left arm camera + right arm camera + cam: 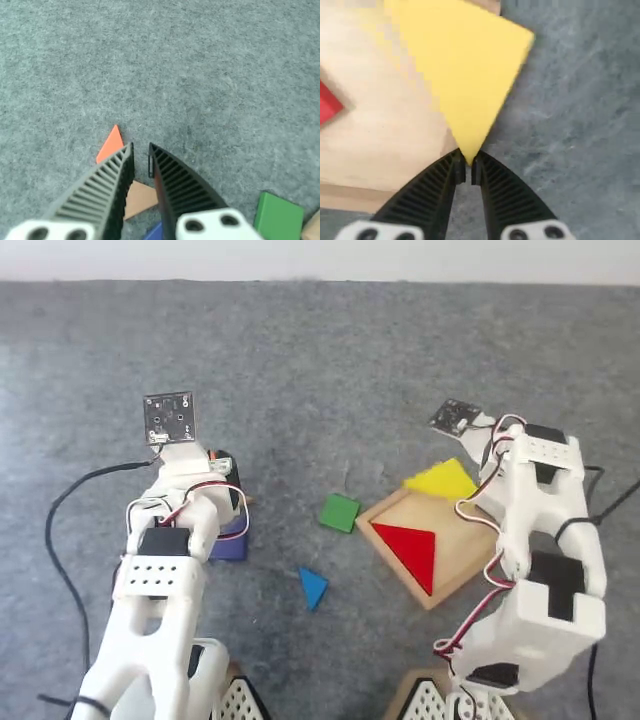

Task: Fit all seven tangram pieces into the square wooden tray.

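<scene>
A: Right arm first. State of the right tool?

B: Fingers drawn almost together, pinching the sharp corner of the yellow triangle. The piece lies flat, partly over the far corner of the wooden tray and partly over the grey bench.

A: Tray contents?

B: One piece seated: the red triangle. Its long edge runs along the tray side that faces the left arm. The remaining tray floor in view is bare wood.

A: Loose pieces on the bench?

B: The green square lies just beside the tray corner nearest the left arm, touching it. The small blue triangle is near the tray, apart from it, towards the arm bases. The dark blue piece lies under the left arm's wrist.

A: Left tool?

B: The fingers stand a narrow slit apart with nothing between them. The orange triangle lies just beside one fingertip. The tan piece lies beneath the fingers, with the dark blue piece next to it. I cannot tell whether those two touch, or whether the tips touch the bench.

A: Distance between the arms' work areas?

B: Well apart. The green square and small blue triangle lie between them.
</scene>
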